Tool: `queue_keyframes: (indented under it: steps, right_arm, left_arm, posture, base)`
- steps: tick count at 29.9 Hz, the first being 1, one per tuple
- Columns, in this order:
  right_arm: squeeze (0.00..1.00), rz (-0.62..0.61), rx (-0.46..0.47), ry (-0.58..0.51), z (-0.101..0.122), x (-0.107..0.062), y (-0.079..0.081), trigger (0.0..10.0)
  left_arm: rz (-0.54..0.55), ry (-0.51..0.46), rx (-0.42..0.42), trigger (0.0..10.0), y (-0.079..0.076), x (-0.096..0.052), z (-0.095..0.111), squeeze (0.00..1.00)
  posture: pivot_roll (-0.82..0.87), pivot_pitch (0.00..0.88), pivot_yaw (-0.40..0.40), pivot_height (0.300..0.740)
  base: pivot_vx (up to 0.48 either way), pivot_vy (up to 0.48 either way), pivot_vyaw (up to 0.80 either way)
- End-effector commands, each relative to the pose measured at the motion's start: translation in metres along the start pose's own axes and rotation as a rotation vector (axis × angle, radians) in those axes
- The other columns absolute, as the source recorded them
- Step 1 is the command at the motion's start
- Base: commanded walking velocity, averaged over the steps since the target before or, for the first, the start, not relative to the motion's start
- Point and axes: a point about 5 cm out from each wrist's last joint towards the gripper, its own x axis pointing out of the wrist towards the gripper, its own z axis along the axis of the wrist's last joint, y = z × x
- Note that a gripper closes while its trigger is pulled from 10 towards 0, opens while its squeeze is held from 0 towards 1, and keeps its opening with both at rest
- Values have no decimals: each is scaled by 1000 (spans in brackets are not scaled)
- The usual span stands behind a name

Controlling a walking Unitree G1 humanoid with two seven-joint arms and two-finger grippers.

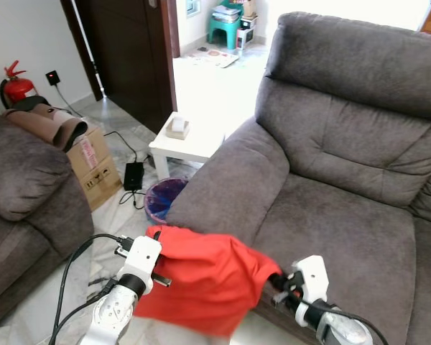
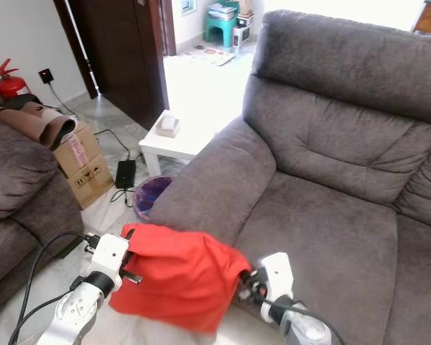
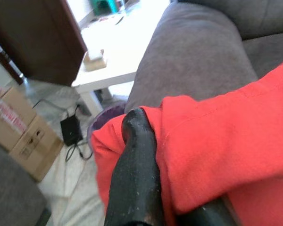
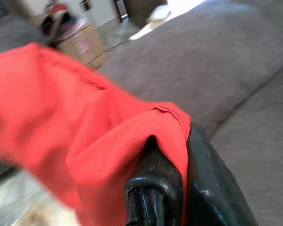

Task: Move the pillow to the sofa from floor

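A red pillow (image 1: 201, 280) hangs off the floor between my two grippers, just in front of the grey sofa's armrest (image 1: 223, 187). My left gripper (image 1: 160, 275) is shut on the pillow's left corner; a black finger (image 3: 137, 174) presses into the red cloth (image 3: 226, 141) in the left wrist view. My right gripper (image 1: 275, 280) is shut on the pillow's right corner, with the fabric (image 4: 85, 127) folded over its fingers (image 4: 155, 188). The sofa seat (image 1: 345, 230) lies to the right, beyond the pillow.
A white side table (image 1: 187, 140) and a purple bin (image 1: 161, 198) stand left of the armrest. A cardboard box (image 1: 93, 165), a power adapter (image 1: 134, 175) with cables and a second grey sofa (image 1: 21, 194) are on the left. A fire extinguisher (image 1: 14, 86) sits by the wall.
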Motion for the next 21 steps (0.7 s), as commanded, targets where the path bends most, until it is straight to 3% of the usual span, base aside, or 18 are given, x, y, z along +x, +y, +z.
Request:
queue_keyframes:
  steps: [1, 2, 5, 8, 12, 21]
  right_arm:
    - [0, -38, 12, -74, 9, 2, 0, 10000]
    - [0, -58, 0, -85, 9, 4, 2, 10000]
    - [0, -104, 84, -89, 8, 6, 2, 10000]
    - [0, -49, 59, -73, 5, 5, 12, 10000]
    - [0, -95, 65, -86, 5, 6, 12, 10000]
    - [0, -228, 95, -96, 3, 6, 3, 10000]
  left_arm:
    - [18, -47, -14, 10000, -2, 3, 11, 0]
    - [9, -39, 2, 10000, -4, 5, 12, 0]
    - [-51, -39, 15, 10000, -11, 5, 13, 0]
    - [-68, -44, 38, 10000, -12, 5, 17, 0]
    - [-92, -56, 80, 10000, -14, 6, 19, 0]
    - [-85, -47, 70, 10000, -14, 6, 20, 0]
  posture:
    - [-17, 116, 34, 740]
    - [-18, 111, 35, 740]
    - [-26, 108, 35, 740]
    - [-38, 106, 37, 740]
    - [-40, 105, 37, 740]
    - [-35, 109, 35, 740]
  base:
    - [0, 0, 0]
    - [0, 0, 0]
    - [0, 0, -767]
    - [0, 0, -800]
    - [0, -313, -800]
    - [0, -462, -800]
